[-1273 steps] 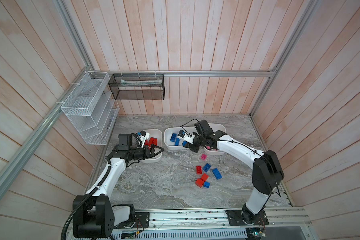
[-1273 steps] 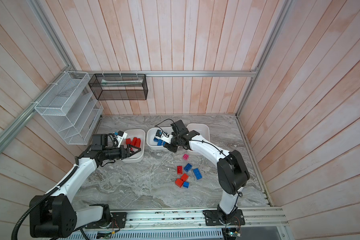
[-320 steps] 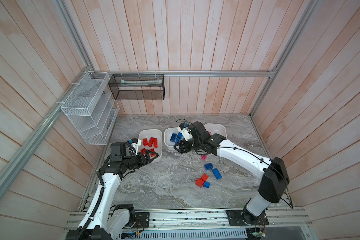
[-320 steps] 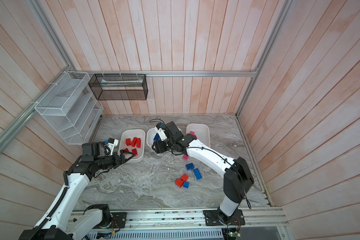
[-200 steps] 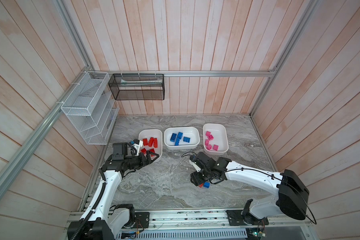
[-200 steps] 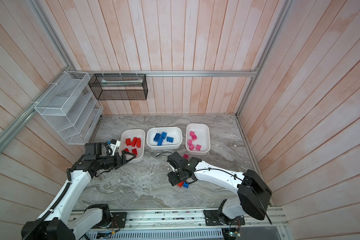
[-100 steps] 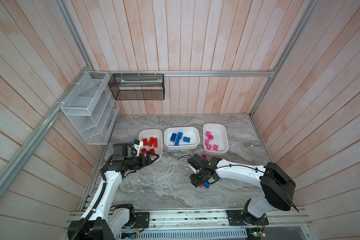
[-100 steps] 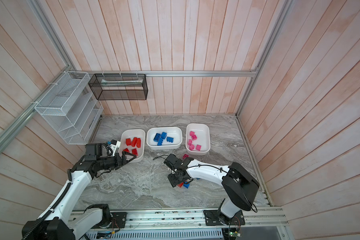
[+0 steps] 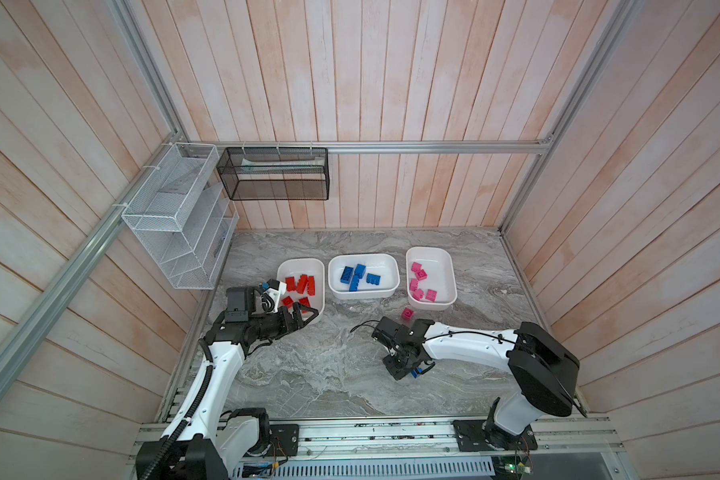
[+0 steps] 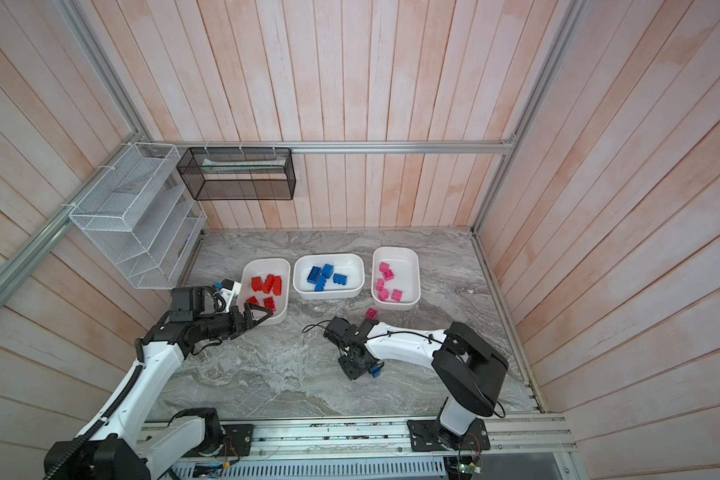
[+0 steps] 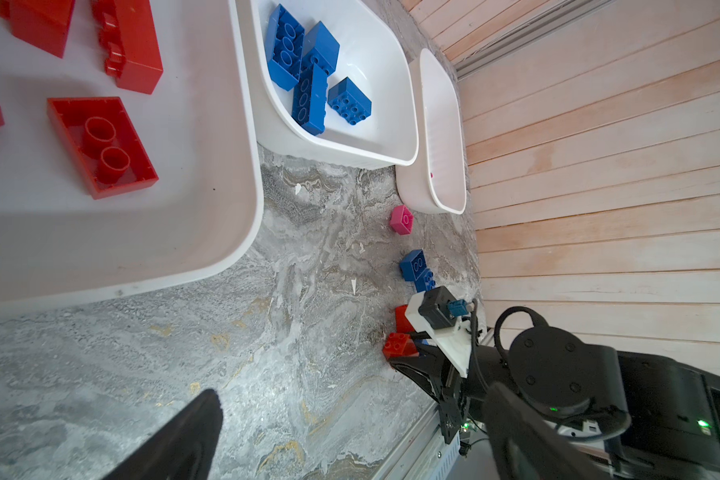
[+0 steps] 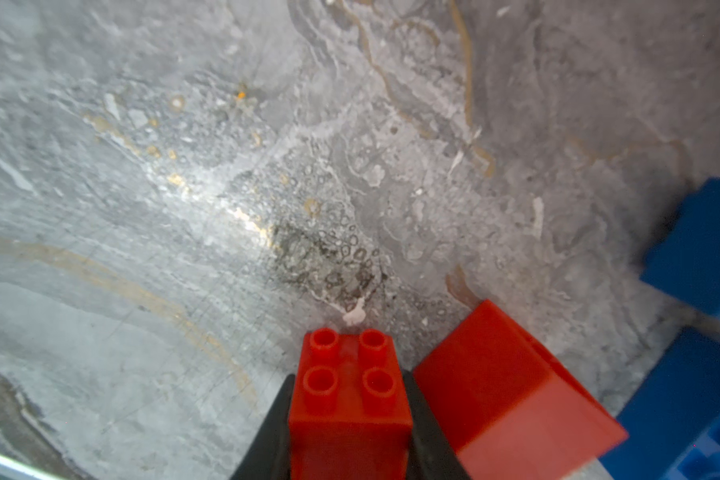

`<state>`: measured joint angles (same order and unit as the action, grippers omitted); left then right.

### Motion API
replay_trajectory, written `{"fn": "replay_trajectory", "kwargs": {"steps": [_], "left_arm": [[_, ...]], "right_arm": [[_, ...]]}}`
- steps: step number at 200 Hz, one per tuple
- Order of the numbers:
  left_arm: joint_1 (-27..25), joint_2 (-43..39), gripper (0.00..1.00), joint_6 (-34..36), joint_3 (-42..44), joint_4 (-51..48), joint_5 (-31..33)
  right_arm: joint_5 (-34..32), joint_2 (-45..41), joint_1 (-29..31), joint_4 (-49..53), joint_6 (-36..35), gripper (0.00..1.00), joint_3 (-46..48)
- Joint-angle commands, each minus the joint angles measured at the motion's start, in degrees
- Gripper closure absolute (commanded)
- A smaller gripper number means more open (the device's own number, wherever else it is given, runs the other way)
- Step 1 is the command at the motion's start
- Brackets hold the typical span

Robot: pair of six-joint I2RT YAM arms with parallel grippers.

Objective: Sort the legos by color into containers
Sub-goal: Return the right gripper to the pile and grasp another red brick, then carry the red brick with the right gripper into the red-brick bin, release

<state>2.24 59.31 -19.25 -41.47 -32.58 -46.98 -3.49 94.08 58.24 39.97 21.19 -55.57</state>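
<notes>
The right gripper (image 9: 405, 367), well apart from the red tub (image 9: 300, 260), is clamped on a square red brick (image 12: 348, 399). The left gripper (image 9: 305, 316), wide open and empty, hovers at that tub's near edge, far closer.

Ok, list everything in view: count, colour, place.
tubs: three, white, in a row on the table
red legos: several, red, left tub
blue legos: four, blue, middle tub
pink legos: about five, pink, right tub
loose pink lego: one, pink, before right tub
loose blue legos: at least two, blue, table, front right
loose red lego: one, red, beside the held one
held red lego: one, red, gripped, front right
rack: one, white wire, left wall
basket: one, black mesh, back wall
left end effector: one, black, open, by left tub
right end effector: one, black, shut on held red lego
</notes>
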Motion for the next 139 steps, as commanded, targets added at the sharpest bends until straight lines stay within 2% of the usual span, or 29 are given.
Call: {"fn": "replay_trajectory", "kwargs": {"steps": [1,30,56,70,87,139], "left_arm": [[0.26,-1.44,0.0,0.45,0.0,0.03,1.85],[0.31,-2.74,0.0,0.15,-1.15,-1.37,3.86],[0.74,-4.48,0.0,-0.24,-1.76,-2.37,6.89],[1.3,-5.06,0.0,-0.5,-2.07,-3.0,6.93],[1.59,-5.6,0.0,-0.75,-2.01,-3.26,7.46],[5.22,-7.32,0.0,0.26,-1.82,-4.77,6.65]], "right_arm": [[-2.09,-0.41,0.19,2.62,-0.16,0.82,-3.57],[2.79,-1.54,-0.98,-2.42,-0.66,0.82,-9.91],[15.97,-1.77,-4.8,-18.19,1.37,0.81,-12.42],[20.06,0.97,-5.24,-24.22,1.92,0.81,-16.39],[24.57,6.52,-5.24,-25.89,1.51,0.81,-24.47],[24.18,22.3,-6.03,-24.41,-2.7,0.81,-42.82]]}}
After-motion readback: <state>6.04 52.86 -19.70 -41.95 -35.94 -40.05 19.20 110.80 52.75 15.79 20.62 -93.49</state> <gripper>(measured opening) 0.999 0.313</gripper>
